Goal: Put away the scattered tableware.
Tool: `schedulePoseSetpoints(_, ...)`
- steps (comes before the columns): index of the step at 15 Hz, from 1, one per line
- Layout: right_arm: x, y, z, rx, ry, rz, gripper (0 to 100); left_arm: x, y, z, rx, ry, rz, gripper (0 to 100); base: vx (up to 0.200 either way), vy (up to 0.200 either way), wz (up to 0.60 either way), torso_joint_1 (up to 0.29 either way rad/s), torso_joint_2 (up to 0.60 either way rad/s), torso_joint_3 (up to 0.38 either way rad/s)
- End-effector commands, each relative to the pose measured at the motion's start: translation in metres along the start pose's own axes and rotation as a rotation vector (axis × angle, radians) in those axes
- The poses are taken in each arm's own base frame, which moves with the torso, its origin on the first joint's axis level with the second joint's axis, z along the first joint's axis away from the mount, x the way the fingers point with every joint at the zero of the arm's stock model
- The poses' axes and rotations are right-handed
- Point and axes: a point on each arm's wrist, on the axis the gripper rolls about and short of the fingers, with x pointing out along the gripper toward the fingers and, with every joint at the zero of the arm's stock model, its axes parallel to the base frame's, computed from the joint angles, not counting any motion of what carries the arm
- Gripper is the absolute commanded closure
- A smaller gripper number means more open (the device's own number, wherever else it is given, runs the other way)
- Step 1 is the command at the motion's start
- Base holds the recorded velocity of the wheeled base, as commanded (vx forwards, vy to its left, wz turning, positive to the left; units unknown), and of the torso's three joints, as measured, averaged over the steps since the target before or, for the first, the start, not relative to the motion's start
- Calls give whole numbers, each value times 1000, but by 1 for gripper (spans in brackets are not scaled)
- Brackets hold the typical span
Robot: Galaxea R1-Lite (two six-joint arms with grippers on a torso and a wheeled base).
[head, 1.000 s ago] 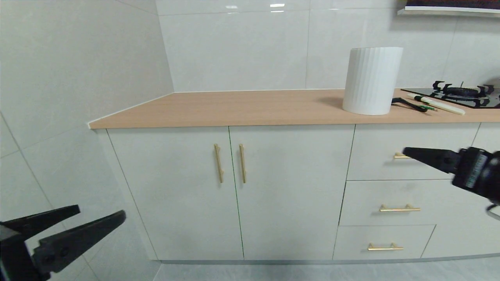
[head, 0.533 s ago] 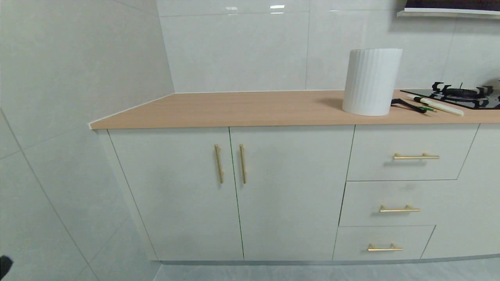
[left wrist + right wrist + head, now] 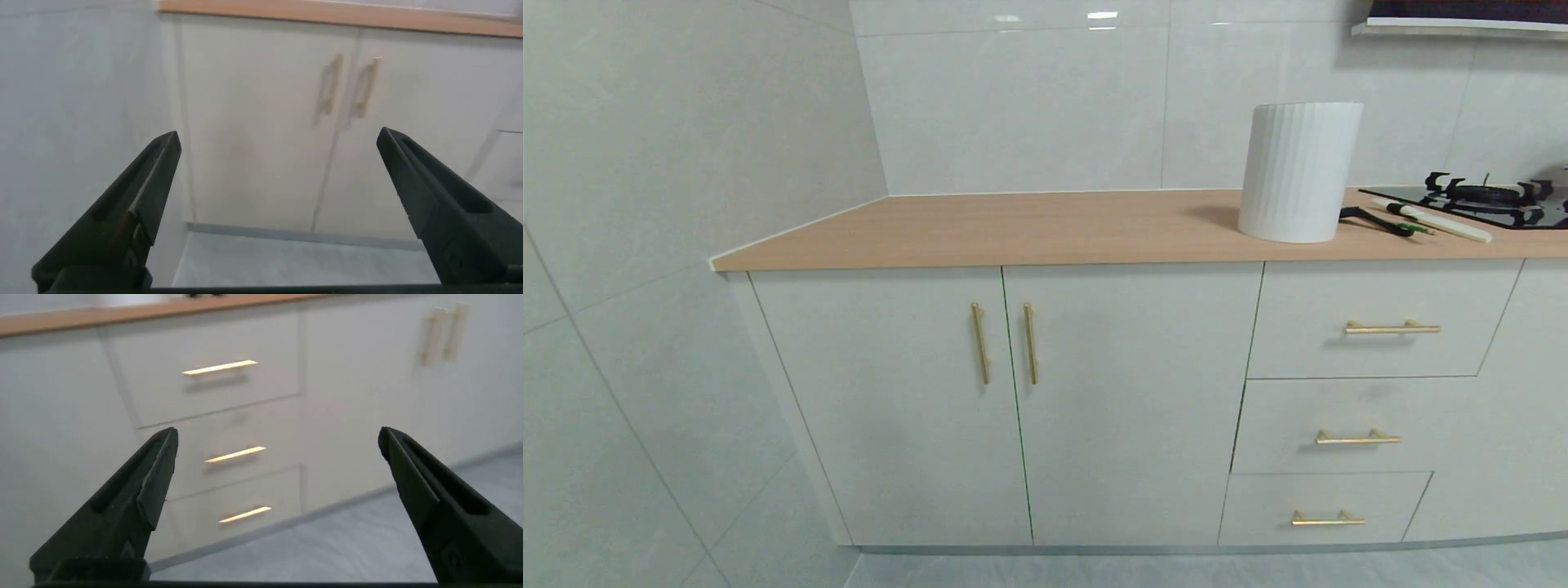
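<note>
Wood-toned surface (image 3: 1013,229) tops pale cabinet fronts (image 3: 1127,392). On it stands a white ribbed canister (image 3: 1298,171). The scattered tableware lies just right of the canister, toward the gas hob (image 3: 1486,196): a cream-handled utensil (image 3: 1441,222), a black-handled one (image 3: 1376,219) nearest the canister's base, and a thin green piece (image 3: 1419,227) between them. All three lie loose, so the task looks barely begun. The left pincer (image 3: 278,137) and right pincer (image 3: 278,433) sit well below the canister, facing the cabinets, both spread wide and empty.

Tall white ribbed cylinder (image 3: 1298,171) is standing on the light wooden countertop (image 3: 1029,229), crowding the black and cream utensils (image 3: 1429,219) beside it. Stretch toward the wall corner (image 3: 882,184) is giving passing room.
</note>
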Motion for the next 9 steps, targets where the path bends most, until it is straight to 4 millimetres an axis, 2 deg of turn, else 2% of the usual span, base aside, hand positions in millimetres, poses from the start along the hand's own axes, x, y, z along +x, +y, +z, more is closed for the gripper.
schedulePoseSetpoints(1, 2, 2, -21, -3, 2, -39, 0, -4, -3, -21, 18, -11, 41, 0, 0, 0, 0, 0, 0, 0)
schedulePoseSetpoints(2, 5, 3, -35, -4, -11, -24, 0, 2, -3, -41, 56, 32, 49, 0, 0, 0, 0, 0, 0, 0)
schedulePoseSetpoints(3, 10, 6, -50, -19, -7, 48, 0, 9, -2, -51, 59, 46, 55, 0, 0, 0, 0, 0, 0, 0)
schedulePoseSetpoints(4, 12, 8, -56, -33, -10, 116, 0, 14, -2, -58, 63, 41, 52, 0, 0, 0, 0, 0, 0, 0)
schedulePoseSetpoints(6, 12, 10, -57, -39, -2, 195, 0, 27, -2, -84, 101, 66, 32, 0, 0, 0, 0, 0, 0, 0)
schedulePoseSetpoints(8, 11, 12, -58, -55, 2, 280, 0, 33, -2, -88, 88, -6, -7, 0, 0, 0, 0, 0, 0, 0)
schedulePoseSetpoints(9, 11, 13, -62, -65, 44, 344, 0, 33, -3, -91, 82, 24, -34, 0, 0, 0, 0, 0, 0, 0)
